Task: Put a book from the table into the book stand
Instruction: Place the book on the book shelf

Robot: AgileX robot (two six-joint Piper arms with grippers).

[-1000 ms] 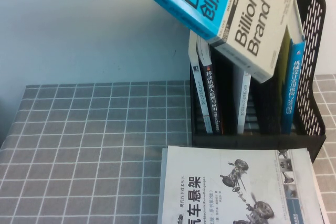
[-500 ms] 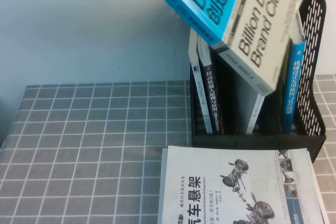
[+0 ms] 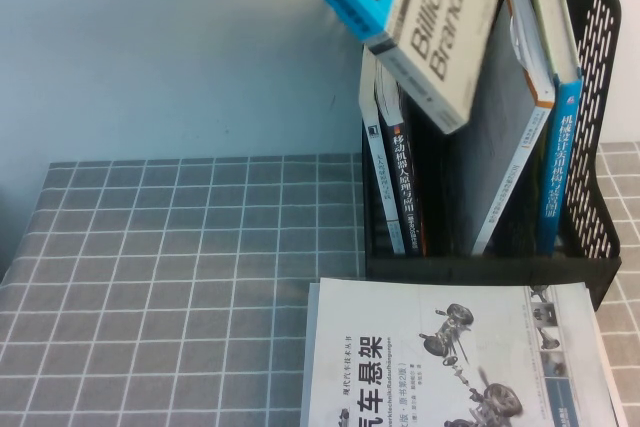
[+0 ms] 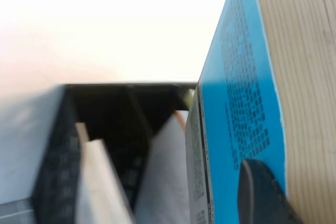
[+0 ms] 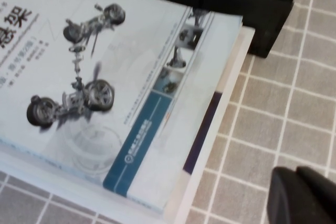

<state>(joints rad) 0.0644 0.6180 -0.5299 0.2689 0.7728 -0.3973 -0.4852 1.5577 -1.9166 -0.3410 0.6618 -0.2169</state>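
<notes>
My right jaws (image 5: 304, 195) hover together low over the counter (image 5: 262, 145) beside the white book (image 5: 105, 77), while my left jaws (image 4: 262, 192) clamp the book (image 3: 420, 17), tilted high above the book stand (image 3: 590, 147).

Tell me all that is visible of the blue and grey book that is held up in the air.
The book is a thick paperback, cover half bright blue and half grey, with "Billion" partly readable on the grey half. It hangs tilted above the book stand, its lower corner over a middle compartment, not yet inside. In the left wrist view one dark finger of the left pincer presses on the blue cover beside the cream page edges; the pincer is shut on the book. The right pincer is low over the table, away from it.
</notes>
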